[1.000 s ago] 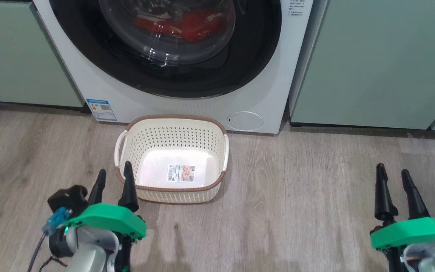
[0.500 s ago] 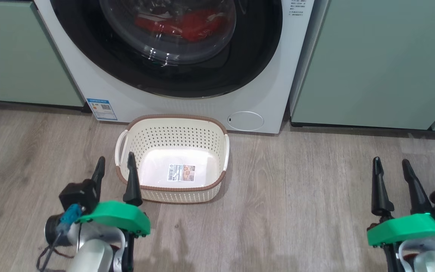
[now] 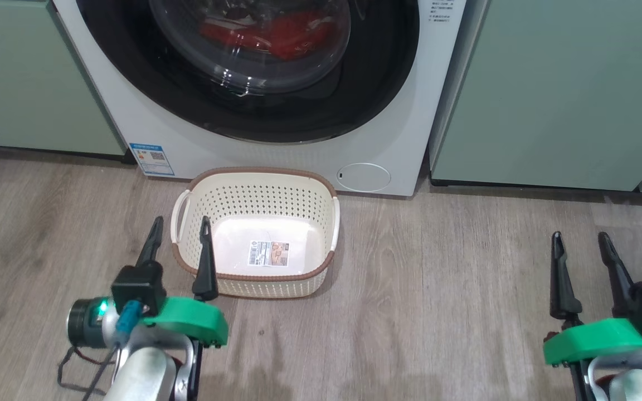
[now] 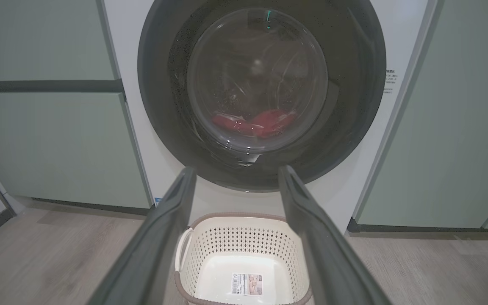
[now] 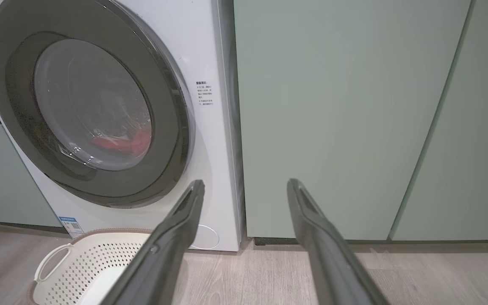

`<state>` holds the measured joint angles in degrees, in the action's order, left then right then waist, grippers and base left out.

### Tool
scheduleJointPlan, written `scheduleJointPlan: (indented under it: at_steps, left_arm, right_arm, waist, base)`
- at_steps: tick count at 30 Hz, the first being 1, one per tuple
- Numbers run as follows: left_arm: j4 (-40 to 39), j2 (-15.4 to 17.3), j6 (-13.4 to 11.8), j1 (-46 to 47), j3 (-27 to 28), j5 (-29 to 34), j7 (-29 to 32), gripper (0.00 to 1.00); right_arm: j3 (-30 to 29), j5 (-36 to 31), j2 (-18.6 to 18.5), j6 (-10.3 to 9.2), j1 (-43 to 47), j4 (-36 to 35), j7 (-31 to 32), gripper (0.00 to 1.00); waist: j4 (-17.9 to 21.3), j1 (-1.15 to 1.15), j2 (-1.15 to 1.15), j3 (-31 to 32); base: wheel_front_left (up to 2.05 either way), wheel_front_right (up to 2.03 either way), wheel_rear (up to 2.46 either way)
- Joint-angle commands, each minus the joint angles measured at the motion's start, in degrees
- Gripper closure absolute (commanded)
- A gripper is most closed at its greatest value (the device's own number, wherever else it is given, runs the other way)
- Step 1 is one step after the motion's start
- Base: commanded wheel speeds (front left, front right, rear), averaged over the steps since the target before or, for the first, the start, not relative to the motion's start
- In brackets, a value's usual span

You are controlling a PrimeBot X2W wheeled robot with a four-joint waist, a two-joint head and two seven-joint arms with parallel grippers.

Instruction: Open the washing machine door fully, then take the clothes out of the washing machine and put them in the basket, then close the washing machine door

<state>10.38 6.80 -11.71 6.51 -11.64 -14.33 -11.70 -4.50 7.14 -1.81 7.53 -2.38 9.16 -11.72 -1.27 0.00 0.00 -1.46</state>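
Round black-rimmed glass washing machine door (image 4: pixel 256 80): shut, red clothes (image 4: pixel 254 123) behind. Cream perforated plastic basket (image 3: pixel 254 195): on wooden floor (image 3: pixel 438 278). Left gripper (image 3: pixel 181 220), right gripper (image 3: pixel 580 235): jaws released.

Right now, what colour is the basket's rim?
Brown, with a woven look, around the cream perforated basket. The head view shows it best.

Door (image 4: pixel 261 63) shut, red clothes (image 4: pixel 254 123) inside white machine (image 3: pixel 154 128); cream basket (image 3: pixel 265 195) stands before it.

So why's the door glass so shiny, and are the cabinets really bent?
Head view: light glints off the washing machine door, and the basket floor is washed out. Left wrist view: the wide lens leans and bends the cabinets.
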Motion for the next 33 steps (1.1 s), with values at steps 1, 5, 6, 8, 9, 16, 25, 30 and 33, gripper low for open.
scheduleJointPlan:
  at_steps: [1, 5, 6, 8, 9, 16, 25, 30, 33]
  left_arm:
    - [-1.65, 0.5, -0.04, 3.54, 1.53, 1.9, -0.9, 0.0]
    - [-0.62, 0.27, 0.79, 3.7, 1.34, 4.44, -1.58, 0.0]
    - [-0.22, 0.2, 1.03, 3.75, 1.26, 5.1, -1.75, 0.0]
    - [0.46, 0.02, 1.31, 3.93, 1.26, 6.43, -2.08, 0.0]
    - [0.81, -0.07, 1.42, 3.99, 1.3, 7.11, -2.25, 0.0]
    - [2.58, -0.93, 1.8, 4.69, 2.37, 11.0, -3.3, 0.0]
    - [4.07, -1.92, 3.29, 4.63, 4.35, 10.98, -3.3, 0.0]
    - [4.77, -2.48, 3.91, 4.67, 5.45, 10.69, -3.3, 0.0]
    - [5.02, -2.75, 4.22, 4.74, 6.05, 10.68, -3.3, 0.0]
  right_arm:
    - [0.85, -1.54, -0.94, -0.04, -2.76, -1.63, -0.88, 0.0]
    - [0.71, -3.34, -0.98, -0.04, -2.87, -1.08, -1.56, 0.0]
    - [0.74, -3.87, -0.99, -0.04, -2.87, -0.98, -1.72, 0.0]
    - [0.8, -4.62, -1.01, -0.04, -2.8, -0.55, -2.06, 0.0]
    - [0.83, -5.04, -1.01, -0.04, -2.81, -0.35, -2.23, 0.0]
    - [0.92, -7.45, -1.07, -0.04, -2.64, 1.18, -3.28, 0.0]
    - [0.53, -5.36, -1.07, -0.04, -2.68, 2.4, -3.28, 0.0]
    - [0.73, -4.15, -1.07, -0.04, -2.65, 2.25, -3.28, 0.0]
    - [0.86, -3.76, -1.07, -0.04, -2.69, 2.04, -3.28, 0.0]
  waist:
    - [-0.02, 0.0, 0.0, 0.01]
    - [-0.07, 0.0, 0.0, 0.16]
    - [-0.09, 0.0, 0.0, 0.19]
    - [-0.13, 0.0, 0.0, 0.24]
    - [-0.13, 0.0, 0.0, 0.26]
    - [-0.34, 0.0, 0.0, 0.34]
    - [-0.19, 0.0, 0.0, 0.42]
    - [-0.24, 0.0, 0.0, 0.32]
    - [-0.32, 0.0, 0.0, 0.27]
  base:
    - [0.0, 0.0, 0.0]
    - [0.0, 0.0, 0.0]
    - [0.0, 0.0, 0.0]
    - [0.0, 0.0, 0.0]
    - [0.0, 0.0, 0.0]
    - [0.0, 0.0, 0.0]
    - [0.0, 0.0, 0.0]
    - [0.0, 0.0, 0.0]
    - [0.0, 0.0, 0.0]
